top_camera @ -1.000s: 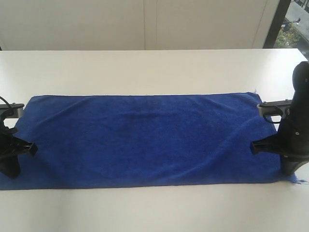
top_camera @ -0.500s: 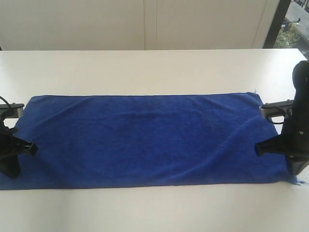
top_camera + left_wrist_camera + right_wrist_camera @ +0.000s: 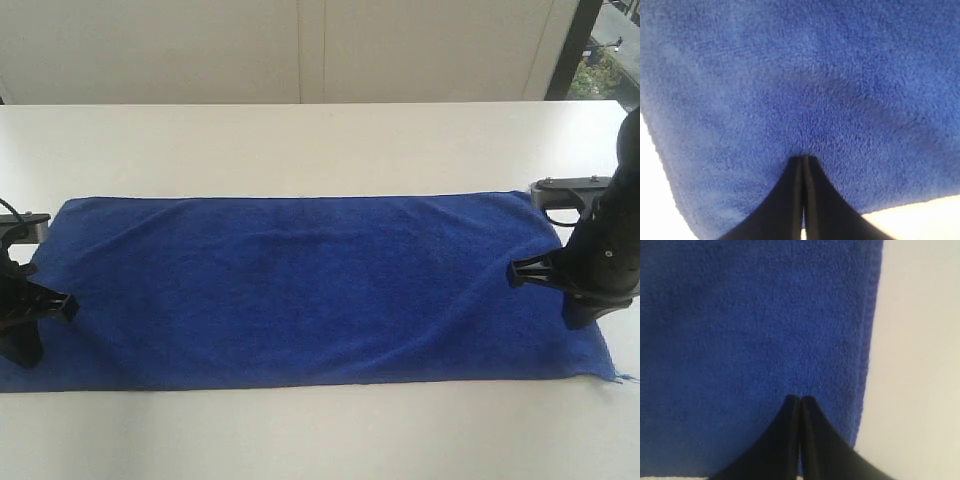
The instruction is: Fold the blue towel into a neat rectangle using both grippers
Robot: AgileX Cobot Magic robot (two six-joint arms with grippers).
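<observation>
The blue towel (image 3: 300, 290) lies spread flat and long on the white table (image 3: 300, 140). At its left end my left gripper (image 3: 24, 356) stands on the near corner. In the left wrist view this gripper (image 3: 804, 159) is shut, its tips pressing a small dimple into the towel (image 3: 790, 75), with no cloth seen between the fingers. My right gripper (image 3: 578, 322) is over the towel's right end, a little in from the edge. There it (image 3: 800, 399) is shut with nothing in it, over flat towel (image 3: 740, 315) beside the hemmed edge.
Bare white table (image 3: 920, 365) runs beyond the towel's right edge, and more shows behind and in front of the towel. A white wall stands at the back, with a dark window frame (image 3: 575, 45) at the far right.
My right gripper has moved off the towel's near right corner, going back and slightly inward; that corner now shows uncovered. The left gripper and the towel have stayed put.
</observation>
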